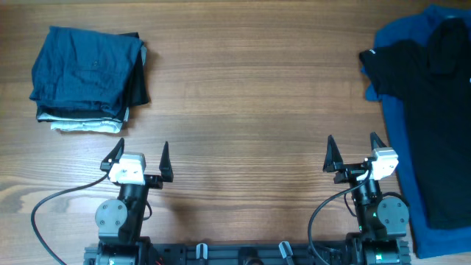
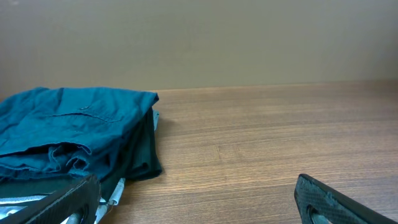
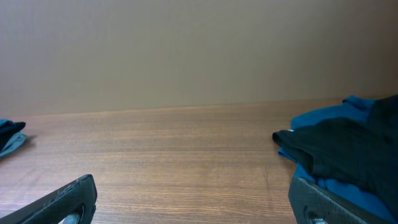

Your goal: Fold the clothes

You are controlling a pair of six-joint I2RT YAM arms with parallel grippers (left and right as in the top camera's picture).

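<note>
With the left claw (image 1: 140, 156) at eight o'clock and right claw (image 1: 353, 151) at four o'clock both gaping empty, the black shirt (image 1: 434, 103) is lying unfolded over a blue garment (image 1: 401, 29) at three o'clock of the worktop (image 1: 243, 88), a folded stack (image 1: 88, 73) sitting at ten o'clock.

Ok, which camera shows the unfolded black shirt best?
The overhead view: the black shirt lies spread over the blue garment at the table's right side, partly cropped. The right wrist view catches only one bunched end; the left wrist view misses it.
</note>
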